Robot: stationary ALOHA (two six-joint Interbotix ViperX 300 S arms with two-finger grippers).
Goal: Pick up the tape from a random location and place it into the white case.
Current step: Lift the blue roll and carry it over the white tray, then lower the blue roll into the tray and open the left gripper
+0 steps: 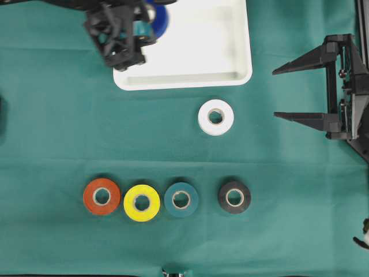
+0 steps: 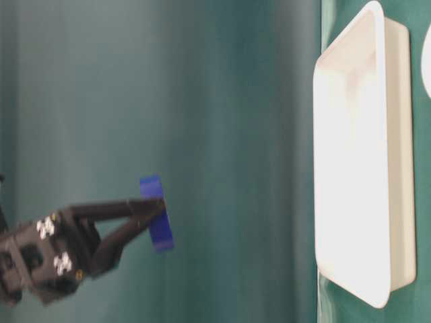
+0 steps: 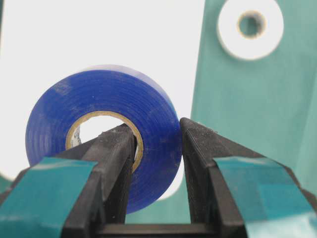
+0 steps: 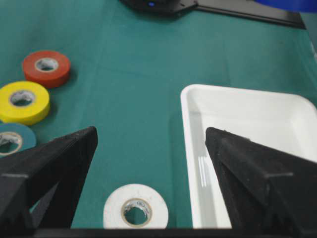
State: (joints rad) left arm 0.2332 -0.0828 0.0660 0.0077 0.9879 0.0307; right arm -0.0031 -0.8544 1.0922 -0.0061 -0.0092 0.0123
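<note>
The left gripper (image 3: 157, 148) held its jaws pinched on a blue plastic tape roll (image 3: 101, 129) above the large shallow white plastic case (image 1: 242, 74). The right gripper (image 1: 283, 92) hung with jaws spread wide.

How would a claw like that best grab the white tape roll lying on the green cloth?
Probably from straight above, pinching the ring wall: one finger down the centre hole, the other outside. The white tape roll lies flat with its hole facing up, apart from the white case. The left gripper holds the blue roll that same way.
</note>
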